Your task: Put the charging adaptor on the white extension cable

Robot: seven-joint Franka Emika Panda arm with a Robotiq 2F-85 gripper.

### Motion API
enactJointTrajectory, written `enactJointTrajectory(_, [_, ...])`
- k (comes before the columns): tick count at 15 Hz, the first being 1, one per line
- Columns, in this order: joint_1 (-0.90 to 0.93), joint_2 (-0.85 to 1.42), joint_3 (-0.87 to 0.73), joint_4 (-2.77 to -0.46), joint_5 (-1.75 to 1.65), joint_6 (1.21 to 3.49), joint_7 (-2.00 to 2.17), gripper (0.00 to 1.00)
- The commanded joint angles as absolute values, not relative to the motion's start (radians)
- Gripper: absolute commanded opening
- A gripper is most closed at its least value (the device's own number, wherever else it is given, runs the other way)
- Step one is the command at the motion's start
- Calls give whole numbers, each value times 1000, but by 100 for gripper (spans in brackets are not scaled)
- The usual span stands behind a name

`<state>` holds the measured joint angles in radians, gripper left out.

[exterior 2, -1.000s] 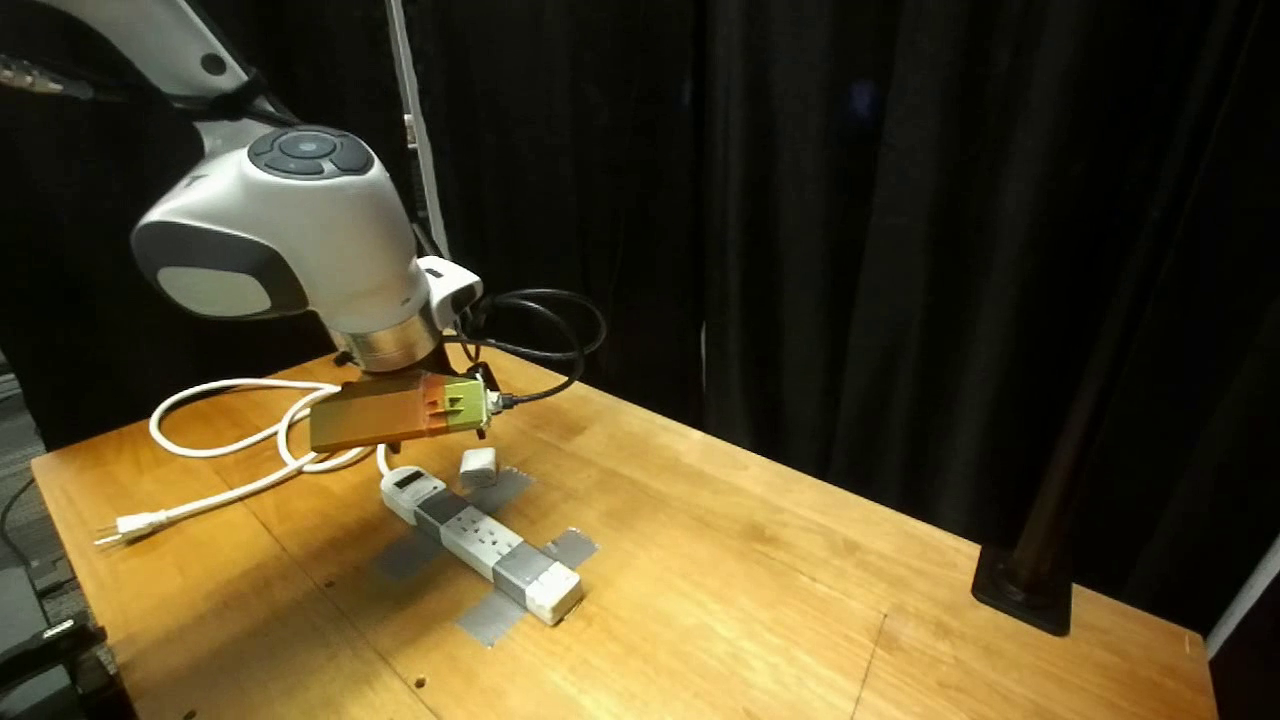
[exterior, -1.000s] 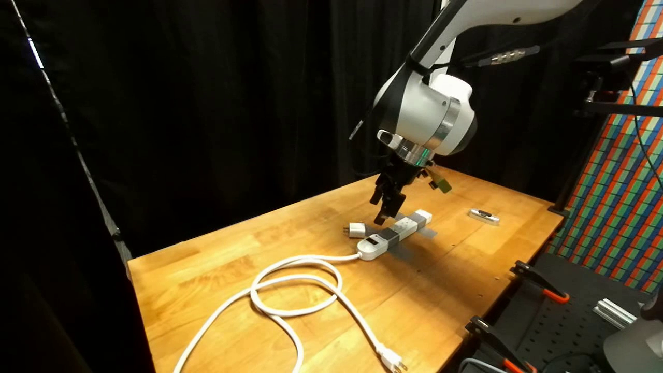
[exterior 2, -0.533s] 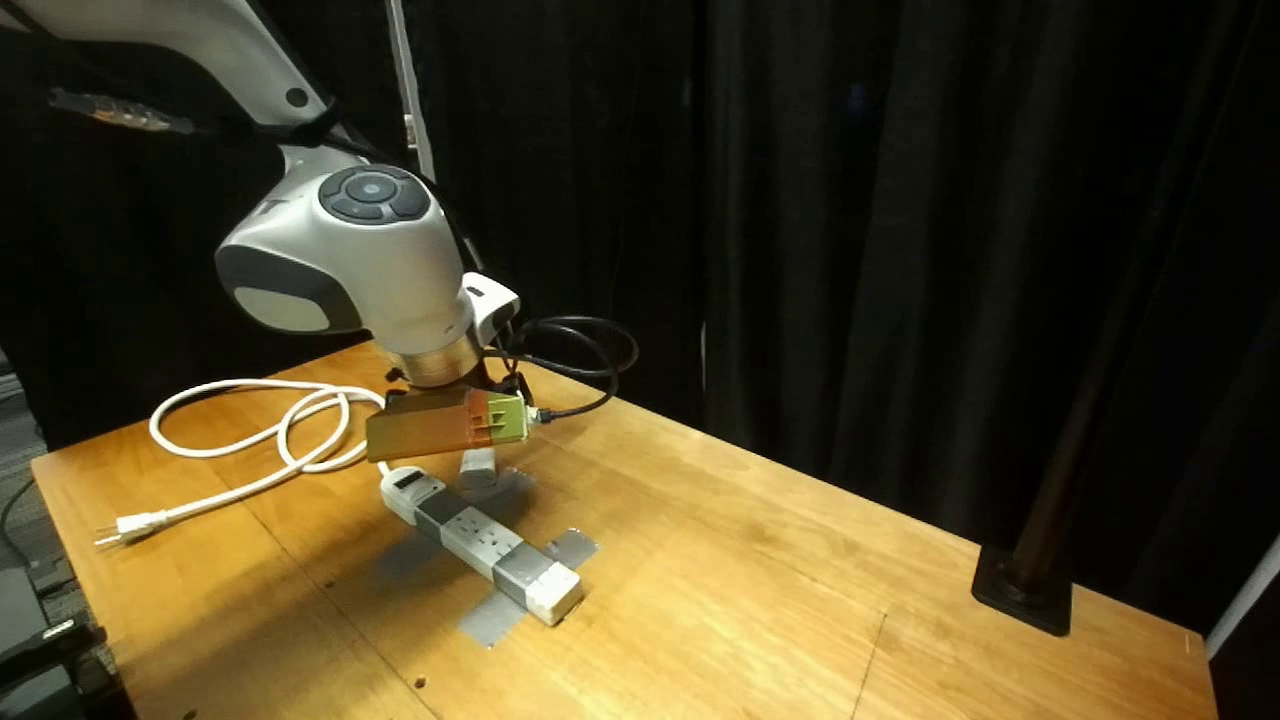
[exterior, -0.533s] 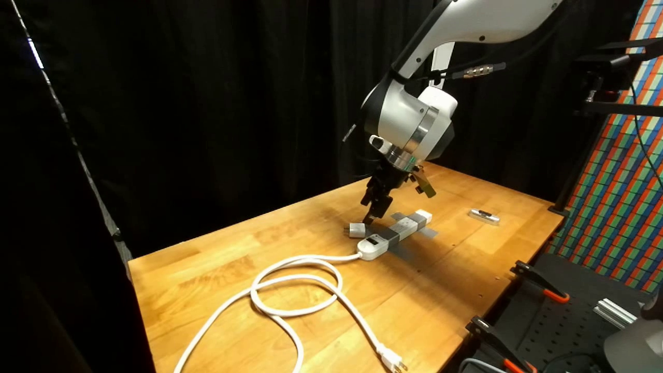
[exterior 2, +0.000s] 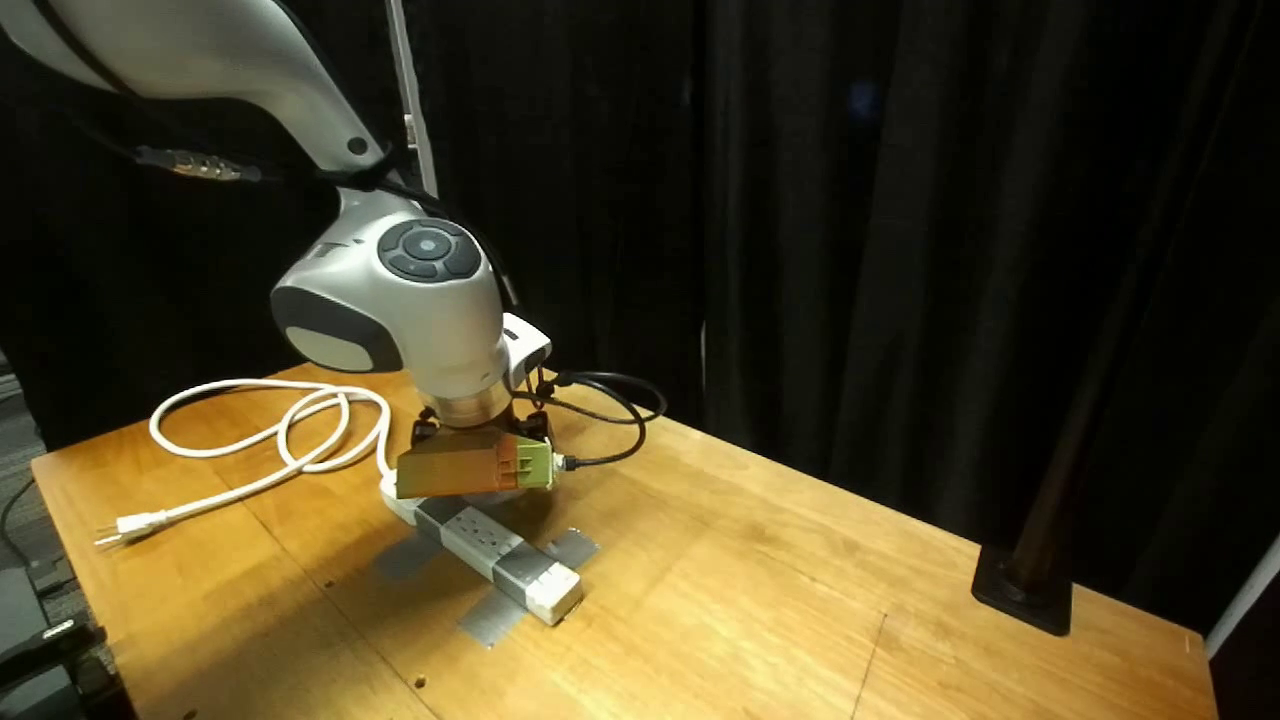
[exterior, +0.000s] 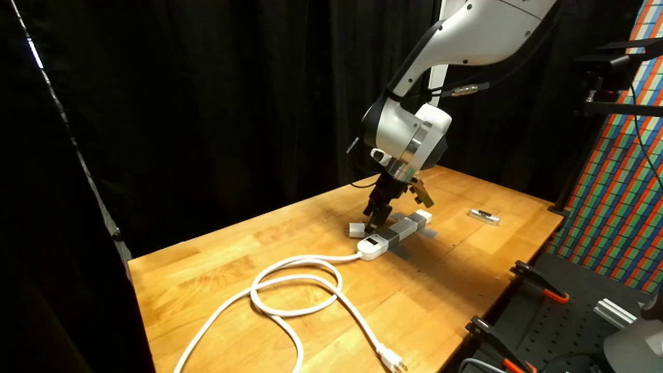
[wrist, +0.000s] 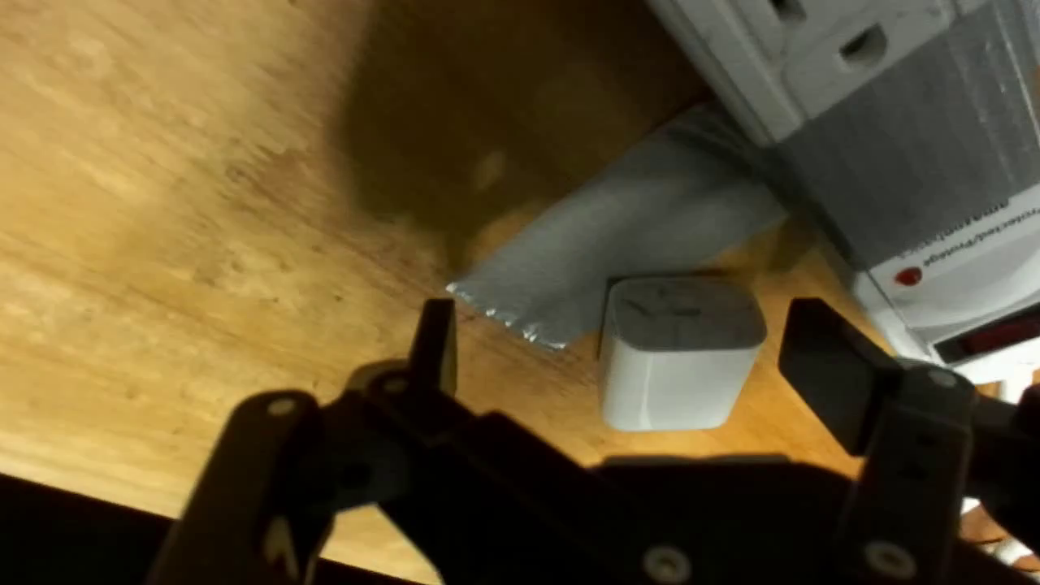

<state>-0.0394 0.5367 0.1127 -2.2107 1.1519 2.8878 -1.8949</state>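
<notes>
The charging adaptor [wrist: 678, 382] is a small white block lying on the table. It shows in an exterior view [exterior: 356, 230] just beside the socket strip and is hidden behind the arm in the other view. The white extension cable's socket strip [exterior: 406, 226] is taped to the table; it also shows in an exterior view [exterior 2: 485, 535] and at the upper right of the wrist view [wrist: 886, 138]. My gripper [wrist: 624, 341] is open, low over the table. In the wrist view the adaptor lies between its fingers, nearer the right one, with gaps on both sides.
The cable's white cord [exterior: 295, 313] lies looped on the table, with its plug [exterior: 389, 357] near the front. Grey tape [wrist: 569, 252] runs over the strip. A small flat silver-and-dark object [exterior: 484, 216] lies farther off. Clamps [exterior: 538, 281] grip the table edge. A black stand [exterior 2: 1022, 590] stands at a far corner.
The arm has come down and across toward the adaptor, and the gripper now sits low beside it. The adaptor and the extension cable have not visibly moved.
</notes>
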Motion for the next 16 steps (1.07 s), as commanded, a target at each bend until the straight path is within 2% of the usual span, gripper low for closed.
enactJointTrajectory(1, [-55, 561, 113, -2179, 1142, 2830, -1889, 100])
enactJointTrajectory(16, [-113, 548, 177, -2196, 1247, 2774, -2011, 100])
